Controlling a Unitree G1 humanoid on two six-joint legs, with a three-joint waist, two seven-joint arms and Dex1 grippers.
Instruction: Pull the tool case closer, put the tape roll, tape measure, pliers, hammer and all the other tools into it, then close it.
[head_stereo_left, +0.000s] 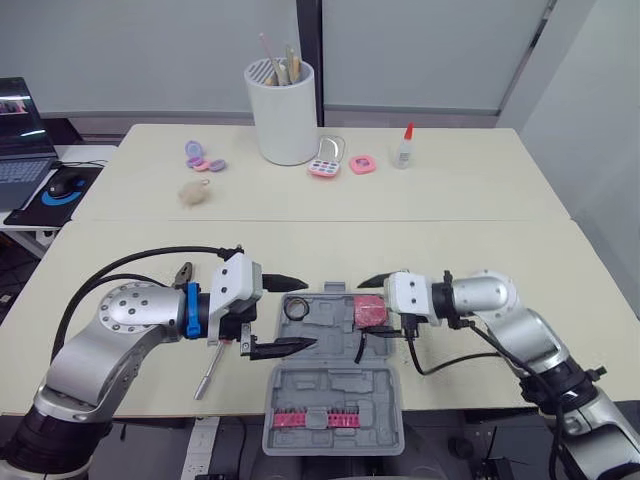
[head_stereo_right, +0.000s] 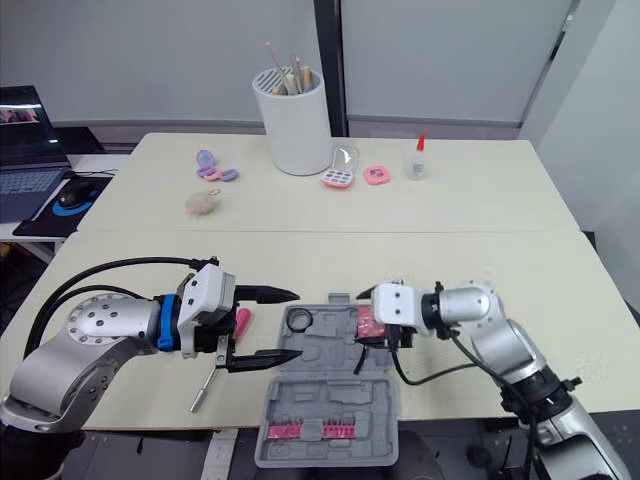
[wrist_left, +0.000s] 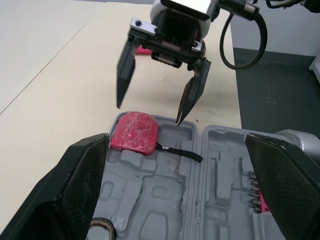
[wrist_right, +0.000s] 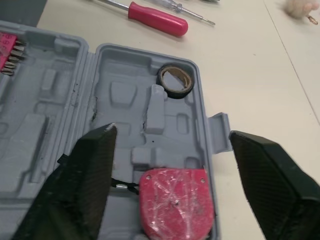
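Both spread: right hand over the tape measure lying in the open tool case, left hand at the case's edge. The screwdriver lies on the tabletop. It looks light and rigid, so pinch its pink handle, I'd say.

I read the right gripper as spread wide over the open tool case. The tape roll sits in a corner recess. The red tape measure lies against the latch-side edge. A red-handled screwdriver lies on the desk just beyond the case. Pink pieces at the other half's edge are possibly bits.
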